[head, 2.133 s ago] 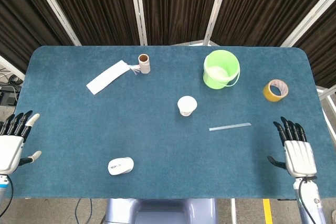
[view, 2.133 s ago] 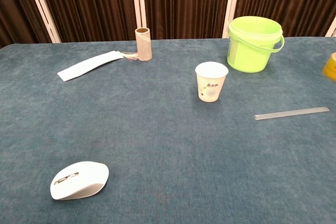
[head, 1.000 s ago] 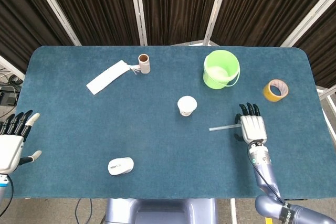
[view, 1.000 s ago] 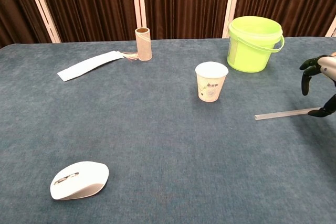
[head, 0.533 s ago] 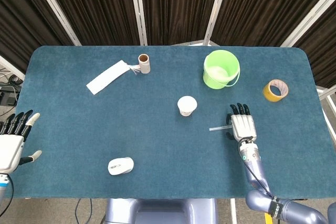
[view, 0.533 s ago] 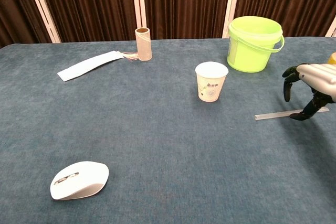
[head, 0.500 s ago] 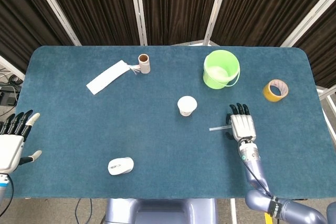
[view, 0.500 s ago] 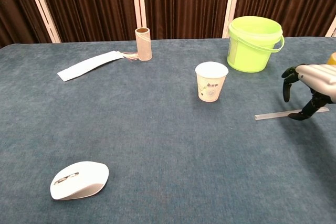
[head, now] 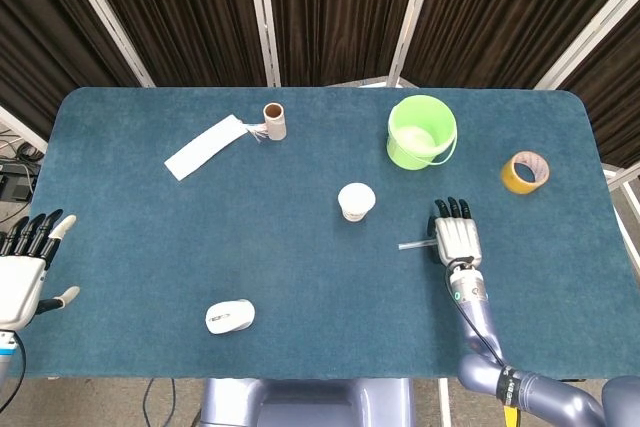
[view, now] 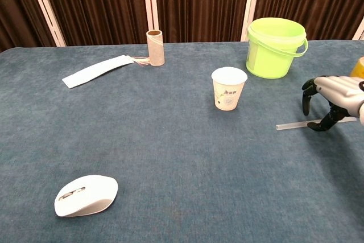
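Right hand (view: 333,102) over straw (view: 293,124), fingers arched and apart, thumb tip near straw, nothing gripped yet. Straw flat on table (head: 150,237), right of cup (view: 228,88), below bucket (view: 274,47). Step: reach for straw. Next, likely: lower, pinch thin straw off cloth. Left hand (head: 22,272) spread, idle at table edge.

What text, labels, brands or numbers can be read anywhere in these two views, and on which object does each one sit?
Paper cup: a small green printed mark on its side, too small and blurred to read.
Green bucket: a pale label patch on its left side, no legible characters.
Mouse: no readable marking.
Tape roll, cardboard tube, white strip, clear straw: no text visible.
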`<control>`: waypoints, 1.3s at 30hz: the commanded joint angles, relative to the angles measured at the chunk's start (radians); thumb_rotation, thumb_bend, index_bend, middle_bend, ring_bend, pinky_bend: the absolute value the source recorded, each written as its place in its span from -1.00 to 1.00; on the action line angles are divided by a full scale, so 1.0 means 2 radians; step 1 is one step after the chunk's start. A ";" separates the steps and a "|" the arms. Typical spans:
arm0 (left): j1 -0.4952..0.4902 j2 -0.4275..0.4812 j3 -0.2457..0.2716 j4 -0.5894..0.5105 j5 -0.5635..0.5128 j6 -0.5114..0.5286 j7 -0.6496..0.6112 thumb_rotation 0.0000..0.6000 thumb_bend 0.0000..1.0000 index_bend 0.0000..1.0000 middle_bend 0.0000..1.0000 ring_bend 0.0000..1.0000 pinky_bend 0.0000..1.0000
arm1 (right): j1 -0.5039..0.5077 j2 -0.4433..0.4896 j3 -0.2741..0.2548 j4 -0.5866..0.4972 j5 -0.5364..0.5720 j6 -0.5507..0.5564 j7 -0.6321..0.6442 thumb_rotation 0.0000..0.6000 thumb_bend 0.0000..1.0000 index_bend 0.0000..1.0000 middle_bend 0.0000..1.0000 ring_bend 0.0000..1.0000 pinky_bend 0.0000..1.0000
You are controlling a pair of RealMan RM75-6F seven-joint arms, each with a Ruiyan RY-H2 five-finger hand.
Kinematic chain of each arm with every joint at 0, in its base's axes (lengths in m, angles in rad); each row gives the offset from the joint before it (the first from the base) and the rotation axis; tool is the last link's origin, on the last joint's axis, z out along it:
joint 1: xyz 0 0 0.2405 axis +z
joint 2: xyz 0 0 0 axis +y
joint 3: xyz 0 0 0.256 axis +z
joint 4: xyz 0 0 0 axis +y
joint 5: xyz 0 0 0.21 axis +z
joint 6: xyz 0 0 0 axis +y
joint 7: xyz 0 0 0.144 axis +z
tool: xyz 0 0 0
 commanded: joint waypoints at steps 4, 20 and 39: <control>0.000 0.000 0.000 0.000 0.000 0.000 0.000 1.00 -0.97 -0.94 -1.00 -1.00 -1.00 | 0.003 -0.008 -0.001 0.011 0.011 -0.003 0.000 1.00 -0.35 0.00 -0.76 -1.00 -1.00; -0.001 0.001 0.000 -0.001 -0.001 -0.001 -0.001 1.00 -0.96 -0.94 -1.00 -1.00 -1.00 | 0.006 -0.017 -0.005 0.025 0.024 -0.007 0.007 1.00 -0.29 0.03 -0.76 -1.00 -1.00; -0.001 0.001 0.000 -0.002 -0.001 -0.001 0.000 1.00 -0.95 -0.94 -1.00 -1.00 -1.00 | -0.002 0.015 0.012 -0.054 0.003 0.021 0.050 1.00 -0.20 0.11 -0.73 -1.00 -1.00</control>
